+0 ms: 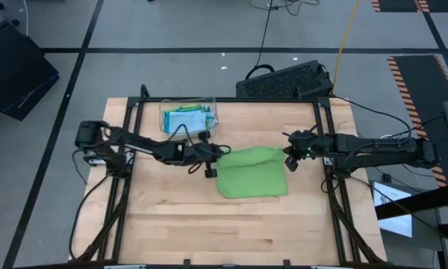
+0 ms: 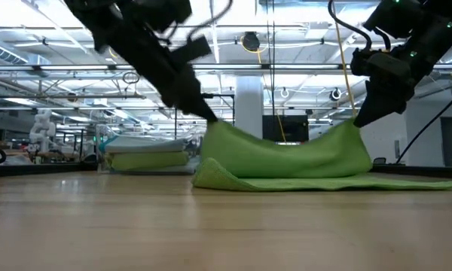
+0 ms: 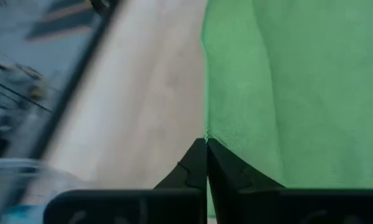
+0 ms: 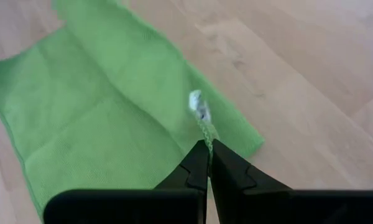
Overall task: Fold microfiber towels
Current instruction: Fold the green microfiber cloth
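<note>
Bare wood fills the near table [image 1: 209,232] from above; mid-table lies the green towel [image 1: 252,173], left gripper [image 1: 211,158] pinching its far-left corner, right gripper [image 1: 291,158] its far-right one. Far left, a clear tray [image 1: 164,112] holds folded towels [image 1: 187,119], so some look done.

Low view: both far corners lifted, near edge flat on the wood, the fold seems only begun.

Left wrist: fingers [image 3: 193,171] clamped on green cloth.

Right wrist: fingers [image 4: 196,165] clamped by the white tag [image 4: 197,106].
</note>
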